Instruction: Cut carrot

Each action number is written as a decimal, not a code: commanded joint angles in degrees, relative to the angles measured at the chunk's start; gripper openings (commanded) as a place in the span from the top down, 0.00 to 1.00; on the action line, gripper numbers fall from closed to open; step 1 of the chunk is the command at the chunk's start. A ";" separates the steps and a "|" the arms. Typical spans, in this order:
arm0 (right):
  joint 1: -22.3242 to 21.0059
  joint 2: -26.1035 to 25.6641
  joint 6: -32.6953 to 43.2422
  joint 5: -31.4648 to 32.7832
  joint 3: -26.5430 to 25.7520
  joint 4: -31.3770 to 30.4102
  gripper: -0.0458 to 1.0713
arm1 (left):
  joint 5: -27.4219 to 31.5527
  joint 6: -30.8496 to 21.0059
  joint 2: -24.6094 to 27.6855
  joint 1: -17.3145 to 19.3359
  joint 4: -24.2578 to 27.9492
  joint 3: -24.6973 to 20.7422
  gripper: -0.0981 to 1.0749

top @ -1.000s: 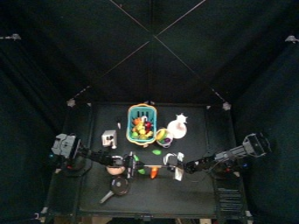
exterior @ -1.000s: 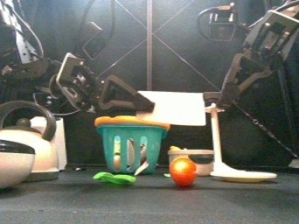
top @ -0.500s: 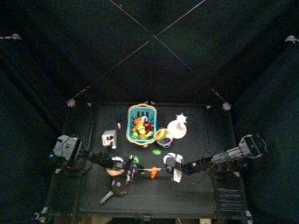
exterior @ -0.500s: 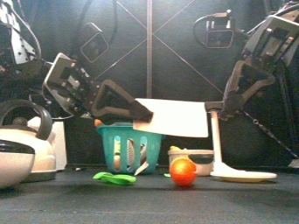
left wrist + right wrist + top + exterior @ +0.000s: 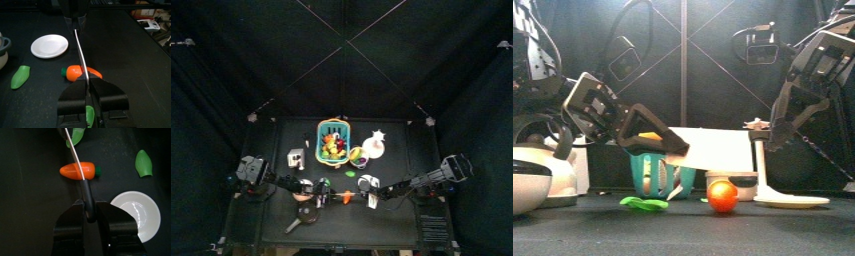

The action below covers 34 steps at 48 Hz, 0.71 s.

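Observation:
The carrot (image 5: 722, 195) is a small orange-red piece lying on the table near its middle, also seen as the carrot (image 5: 348, 198) from above. A white knife (image 5: 714, 148) hangs level just above it. My left gripper (image 5: 85, 82) is shut on the blade's far end, and the thin blade edge (image 5: 79, 52) runs across the carrot (image 5: 80, 73). My right gripper (image 5: 87, 203) is shut on the knife's black handle (image 5: 85, 188), the blade crossing the carrot (image 5: 77, 170). A gap shows between blade and carrot in the front view.
A green basket (image 5: 653, 175) of fruit stands behind the carrot. A white kettle (image 5: 537, 170) is at the left. A white plate (image 5: 49, 45) and flat green pieces (image 5: 644, 204) lie nearby. A white stand (image 5: 787, 198) sits at the right.
Both arms have come down with the knife between them; the blade now hangs lower, close above the carrot. The carrot has not moved.

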 commanded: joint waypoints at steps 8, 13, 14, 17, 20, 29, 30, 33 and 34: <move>-1.76 -0.18 0.26 0.35 -0.44 0.35 0.58 | 2.29 -0.09 0.18 -2.46 0.09 -1.23 0.57; -1.76 -0.26 0.26 0.44 -0.44 0.35 0.58 | 3.25 -0.09 0.26 -2.46 0.09 -1.49 0.57; -1.76 -0.18 0.26 0.35 -0.35 0.35 0.58 | 3.43 -0.09 0.18 -2.37 0.18 -1.49 0.57; -1.76 -0.18 0.26 0.35 -0.35 0.35 0.58 | 3.96 -0.09 0.26 -2.46 0.18 -1.49 0.57; -1.76 0.00 0.26 0.35 -0.35 0.35 0.58 | 4.13 -0.09 0.26 -2.37 0.09 -1.49 0.57; -1.76 0.97 0.26 0.35 -0.53 0.35 0.58 | 4.31 -0.09 0.26 -2.46 0.09 -1.58 0.57; -1.76 1.05 0.26 0.35 -0.53 0.35 0.58 | 4.31 -0.09 0.18 -2.46 0.18 -1.49 0.57; -1.76 1.32 0.26 0.35 -0.53 0.35 0.58 | 4.48 0.00 0.18 -2.37 0.09 -1.58 0.57; -1.76 1.49 0.26 0.35 -0.53 0.35 0.58 | 4.66 0.00 0.18 -2.37 0.00 -1.58 0.57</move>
